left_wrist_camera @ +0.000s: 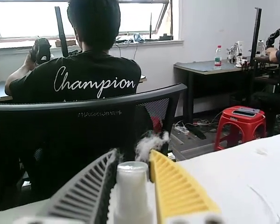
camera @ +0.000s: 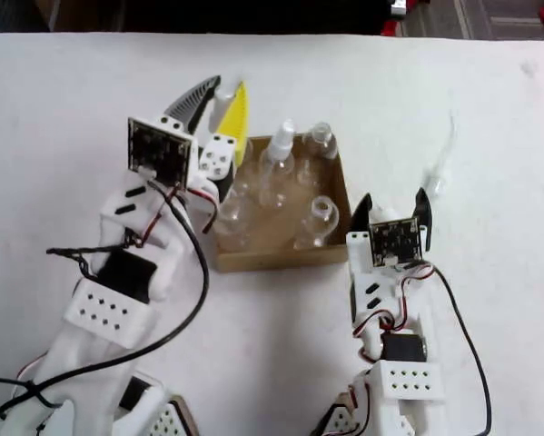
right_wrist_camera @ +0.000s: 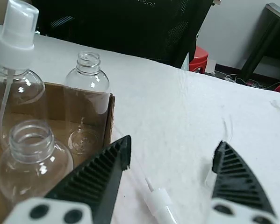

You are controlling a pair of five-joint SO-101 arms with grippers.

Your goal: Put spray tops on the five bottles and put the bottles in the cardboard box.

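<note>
Left gripper (left_wrist_camera: 133, 161) sits closest to the lens. Its dark ribbed finger (left_wrist_camera: 83, 196) and its yellow finger (left_wrist_camera: 177, 191) press from both sides on a white spray top, so it is clamped on this held spray top (left_wrist_camera: 132, 186). The top lies along the fingers, w/ its end almost at the tips. From the high view this gripper hangs just beyond the far left corner of the cardboard box (camera: 281, 257), above the table (camera: 281, 327).

Right gripper (right_wrist_camera: 173, 144) has its two black fingers wide apart and holds nothing. It is low over the table, just right of the box's near right corner. Just ahead of its fingertips lies a loose spray top (right_wrist_camera: 159, 203) flat on the table. Its thin tube points to the far side, and it touches neither finger as far as I can see.

The box stands mid-table b/w the two arms. Inside, clear bottles stand upright:
- The capped bottle (camera: 277, 159), at the far side approx. in the middle, carries a spray top.
- The far-right bottle (camera: 321, 143) and the near-right bottle (camera: 315, 222) have open necks.
- The near-left bottle (camera: 233, 222) is there too, but I cannot tell its neck.

The left part of the box is partly hidden by the left arm, so the exact no. of bottles is not sure.

Beyond the far table edge are a black mesh chair (left_wrist_camera: 83, 121) and, farther right on the floor, a red stool (left_wrist_camera: 240, 123).
</note>
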